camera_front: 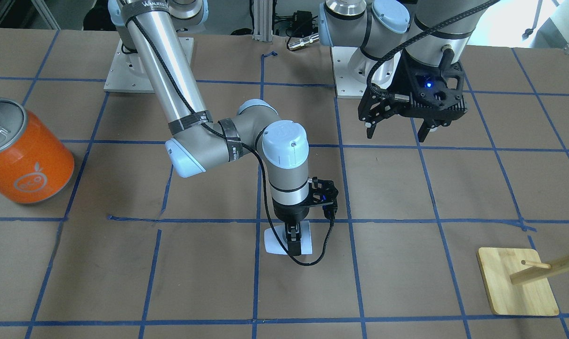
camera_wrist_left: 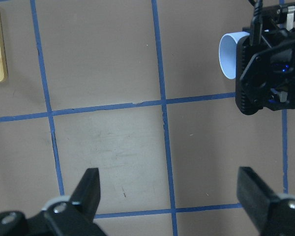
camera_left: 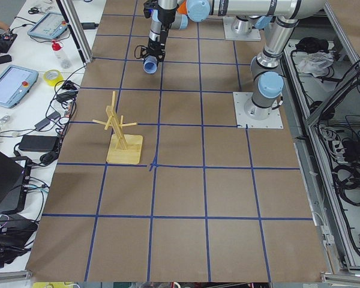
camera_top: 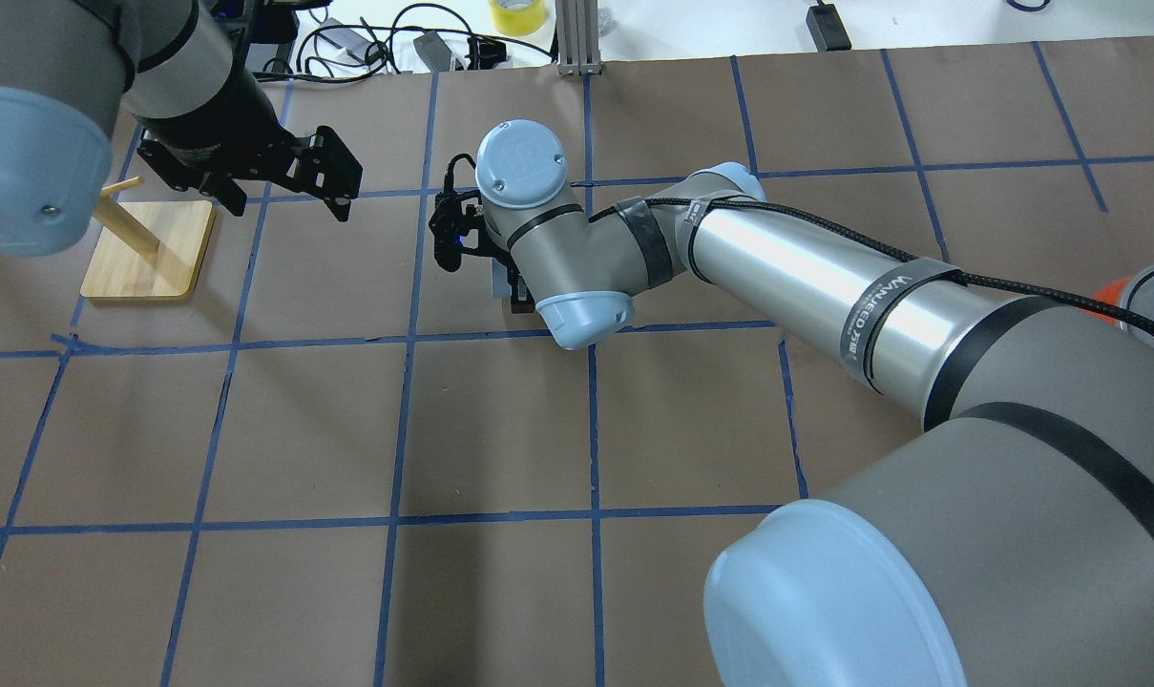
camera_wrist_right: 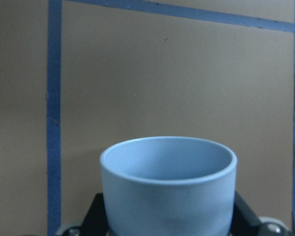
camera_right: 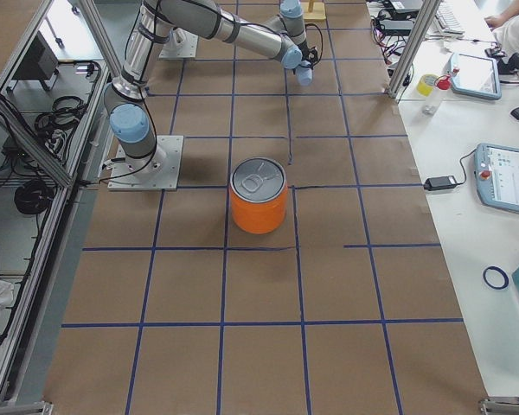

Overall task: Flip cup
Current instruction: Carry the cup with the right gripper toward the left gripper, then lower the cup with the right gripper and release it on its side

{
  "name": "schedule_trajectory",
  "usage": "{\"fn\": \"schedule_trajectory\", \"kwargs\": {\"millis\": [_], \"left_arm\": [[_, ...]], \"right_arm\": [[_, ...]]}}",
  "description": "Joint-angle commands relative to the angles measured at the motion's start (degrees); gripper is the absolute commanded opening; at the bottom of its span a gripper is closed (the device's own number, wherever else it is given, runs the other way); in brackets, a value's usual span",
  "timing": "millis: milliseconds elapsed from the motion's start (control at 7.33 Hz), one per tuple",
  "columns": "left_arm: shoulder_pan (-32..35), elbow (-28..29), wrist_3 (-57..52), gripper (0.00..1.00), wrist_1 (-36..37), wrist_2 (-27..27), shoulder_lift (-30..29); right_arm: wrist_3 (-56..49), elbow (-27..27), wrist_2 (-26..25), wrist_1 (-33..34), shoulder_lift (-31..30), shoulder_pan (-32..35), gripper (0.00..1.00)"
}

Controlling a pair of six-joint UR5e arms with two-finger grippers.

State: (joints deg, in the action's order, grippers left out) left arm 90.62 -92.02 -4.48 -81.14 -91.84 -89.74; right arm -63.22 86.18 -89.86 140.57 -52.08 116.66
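Observation:
The pale blue cup (camera_front: pixel 277 240) is held on its side by my right gripper (camera_front: pixel 292 241), which points straight down and is shut on the cup's body, low over the table. In the right wrist view the cup (camera_wrist_right: pixel 168 182) fills the lower half, its open mouth facing sideways, with a black finger (camera_wrist_right: pixel 95 215) on each flank. I cannot tell whether it touches the table. My left gripper (camera_front: pixel 397 131) hangs open and empty near its base, apart from the cup. The left wrist view shows the cup (camera_wrist_left: pixel 230 55) at upper right.
A big orange can with a silver lid (camera_front: pixel 25 155) stands at the table's end on my right side. A wooden peg stand (camera_front: pixel 517 282) is on my left side, also in the overhead view (camera_top: pixel 147 250). Blue tape lines grid the brown table.

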Motion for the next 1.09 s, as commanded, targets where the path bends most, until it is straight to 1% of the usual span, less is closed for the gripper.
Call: {"fn": "schedule_trajectory", "kwargs": {"millis": [0, 136, 545, 682, 818, 955], "left_arm": [[0.08, 0.0, 0.0, 1.0, 0.02, 0.0, 0.0], [0.08, 0.0, 0.0, 1.0, 0.02, 0.0, 0.0], [-0.01, 0.0, 0.0, 1.0, 0.02, 0.0, -0.09], [-0.01, 0.09, 0.09, 1.0, 0.02, 0.09, -0.09], [-0.01, 0.0, 0.18, 1.0, 0.02, 0.09, -0.09], [-0.01, 0.09, 0.18, 1.0, 0.02, 0.09, -0.09]], "right_arm": [[1.08, 0.04, -0.05, -0.56, 0.14, 1.02, 0.44], [0.99, 0.04, 0.04, -0.64, 0.23, 1.11, 0.5], [0.81, 0.22, 0.39, -0.91, 0.32, 1.11, 0.62], [1.07, 0.22, 0.48, -0.82, 1.01, 1.11, 0.68], [1.16, 0.22, 0.74, -0.82, 1.63, 1.2, 0.72], [1.17, 0.13, 0.57, -0.64, 1.72, 1.2, 0.87]]}}
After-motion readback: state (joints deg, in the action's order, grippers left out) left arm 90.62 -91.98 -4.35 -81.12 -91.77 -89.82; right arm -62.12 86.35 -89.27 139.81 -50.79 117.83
